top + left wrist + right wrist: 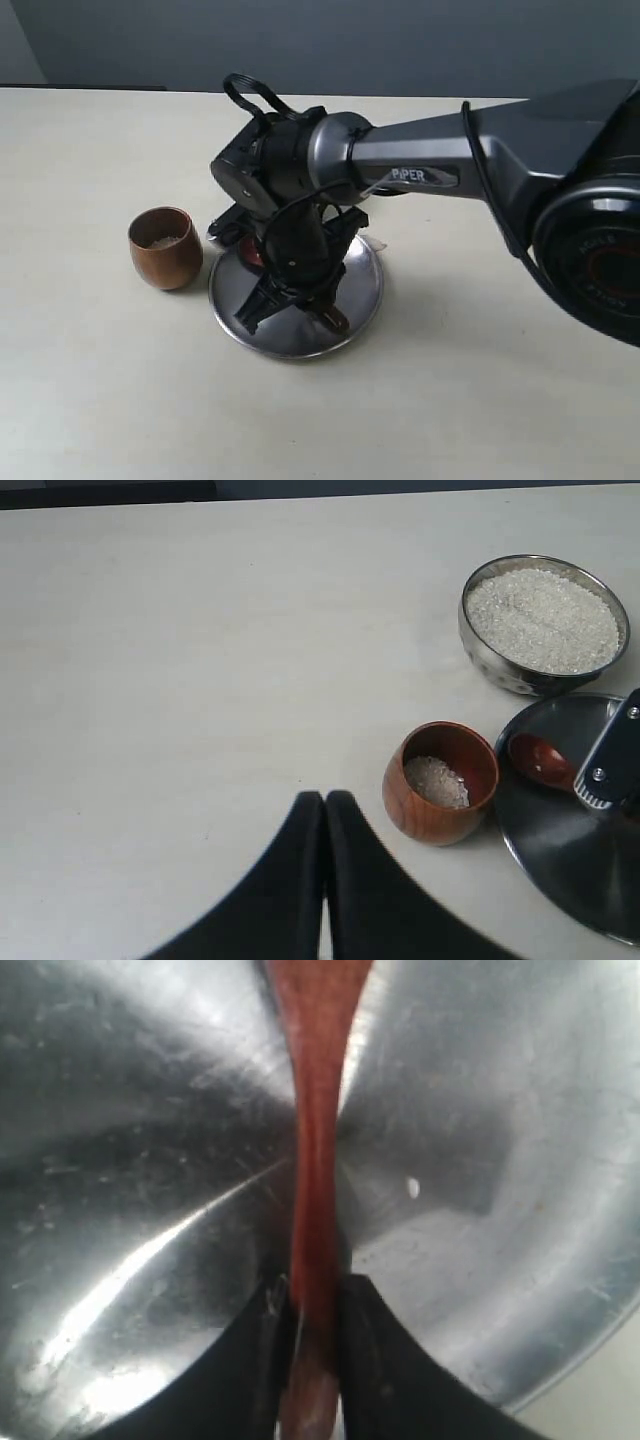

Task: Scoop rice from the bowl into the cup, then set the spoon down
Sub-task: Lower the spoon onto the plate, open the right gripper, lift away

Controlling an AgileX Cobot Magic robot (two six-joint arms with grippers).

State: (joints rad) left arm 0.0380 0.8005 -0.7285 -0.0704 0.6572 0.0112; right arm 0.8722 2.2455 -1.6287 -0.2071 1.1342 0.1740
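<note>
My right gripper (312,1305) is shut on the thin handle of the reddish-brown wooden spoon (315,1180), low over a flat steel plate (150,1160). In the left wrist view the spoon's head (540,760) lies at the plate's edge (570,860), next to the wooden cup (440,782), which holds a little rice (436,778). Beyond them stands the steel bowl (543,670), heaped with rice (543,618). In the exterior view the right gripper (292,300) hangs over the plate (360,285) beside the cup (165,247), and the arm hides the bowl. My left gripper (324,800) is shut and empty, over bare table.
A single rice grain (413,1188) lies on the plate. The pale tabletop (180,660) stretches wide to the cup's side, and its far edge meets a dark wall.
</note>
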